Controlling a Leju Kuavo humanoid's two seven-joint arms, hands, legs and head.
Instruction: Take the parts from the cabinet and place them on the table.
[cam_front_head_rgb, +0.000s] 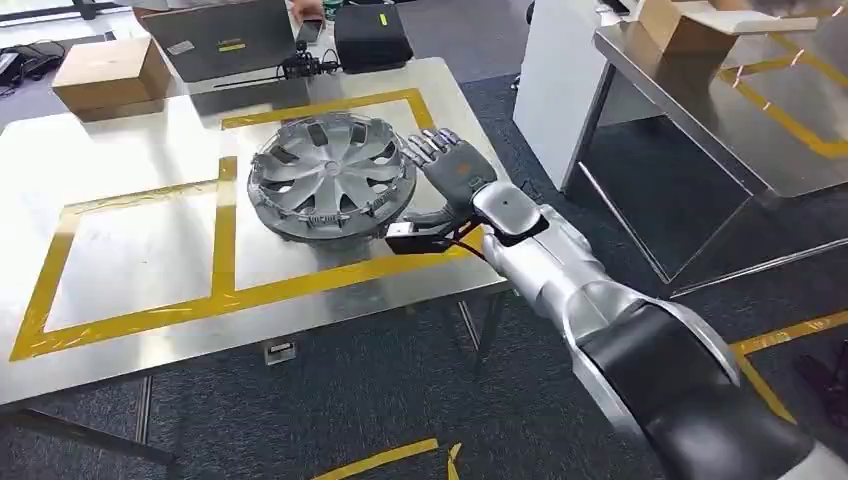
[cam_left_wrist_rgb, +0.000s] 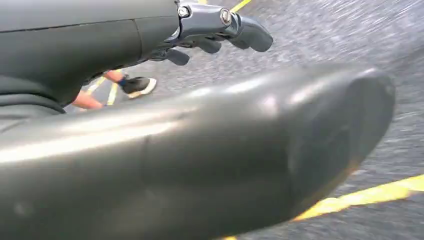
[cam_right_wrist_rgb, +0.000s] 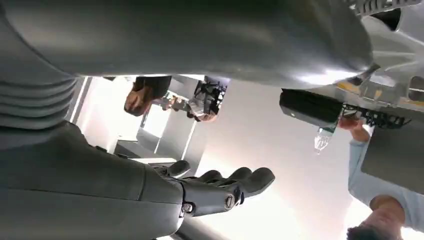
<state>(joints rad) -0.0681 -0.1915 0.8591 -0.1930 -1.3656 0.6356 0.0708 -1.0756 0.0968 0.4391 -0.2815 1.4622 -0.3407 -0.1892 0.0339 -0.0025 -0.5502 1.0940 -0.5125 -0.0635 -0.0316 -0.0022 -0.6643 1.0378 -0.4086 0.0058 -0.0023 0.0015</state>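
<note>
Lying on the table (cam_front_head_rgb: 120, 330), the hubcap (cam_front_head_rgb: 330, 175) sits just beside the empty, spread right hand (cam_front_head_rgb: 450, 165).

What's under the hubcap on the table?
The hubcap rests on the steel table, inside the yellow tape. Whatever lies beneath it is covered. The right hand is beside it.

Wheel cover (cam_front_head_rgb: 330, 175) on table (cam_front_head_rgb: 130, 330), right hand (cam_front_head_rgb: 452, 168) just beside it.

Head view looks down on table (cam_front_head_rgb: 120, 300); wrist views sit close behind hands
</note>
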